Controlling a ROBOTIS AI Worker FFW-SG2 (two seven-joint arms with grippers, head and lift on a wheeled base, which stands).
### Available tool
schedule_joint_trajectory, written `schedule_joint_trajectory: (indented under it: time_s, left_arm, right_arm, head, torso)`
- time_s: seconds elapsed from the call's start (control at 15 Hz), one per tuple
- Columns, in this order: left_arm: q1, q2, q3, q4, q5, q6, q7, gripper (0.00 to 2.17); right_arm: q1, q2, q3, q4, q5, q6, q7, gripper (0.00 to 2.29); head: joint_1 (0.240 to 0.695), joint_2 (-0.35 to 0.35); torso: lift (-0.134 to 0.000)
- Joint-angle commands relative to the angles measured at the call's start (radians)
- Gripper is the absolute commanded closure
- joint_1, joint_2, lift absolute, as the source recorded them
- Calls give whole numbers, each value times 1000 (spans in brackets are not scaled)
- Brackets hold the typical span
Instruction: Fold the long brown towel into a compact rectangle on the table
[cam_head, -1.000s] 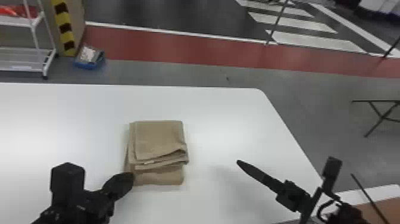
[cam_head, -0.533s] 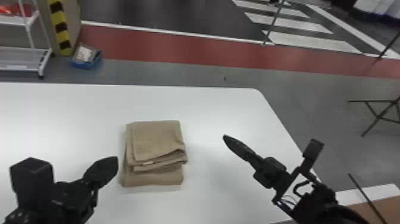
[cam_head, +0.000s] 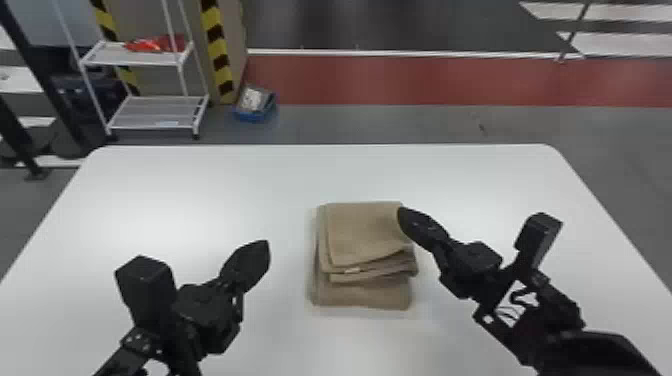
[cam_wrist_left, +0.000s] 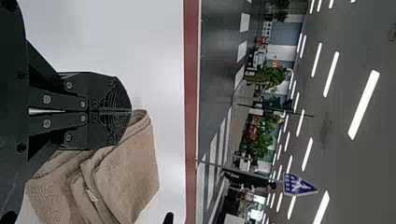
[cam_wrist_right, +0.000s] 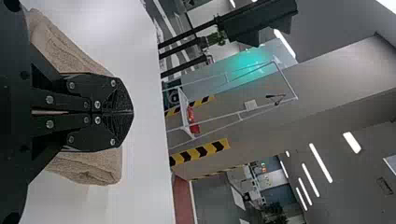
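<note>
Your towel (cam_head: 367, 230) lies folded into a layered, slightly uneven rectangle around the middle of the table (cam_head: 190, 200), its loose edges showing on the near side. You have the left gripper (cam_head: 261, 250) clenched and empty, apart from the towel on the gripper's right. Your right gripper (cam_head: 404, 216) is clenched and empty too, tips at the towel's right edge, though you can't tell whether they touch.

Towel (cam_head: 365, 232) on table (cam_head: 175, 200), apparently near middle.

Soft, matt brown cloth towel (cam_head: 367, 232); smooth white table (cam_head: 240, 180), faintly glossy.
</note>
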Motion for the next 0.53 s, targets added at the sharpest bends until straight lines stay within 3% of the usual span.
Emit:
schedule_joint_trajectory:
  time_s: [0.0, 0.47]
  left_arm:
    - [0, 0, 8, 23, 5, -20, 0, 1838]
    - [-13, -6, 9, 28, 9, -20, -2, 1838]
  right_arm:
    - [-11, 5, 27, 59, 39, -38, 0, 2243]
    - [23, -4, 5, 120, 48, -87, 14, 2243]
  head:
    - [695, 11]
    - [695, 28]
  torso:
    - [-123]
    - [-123]
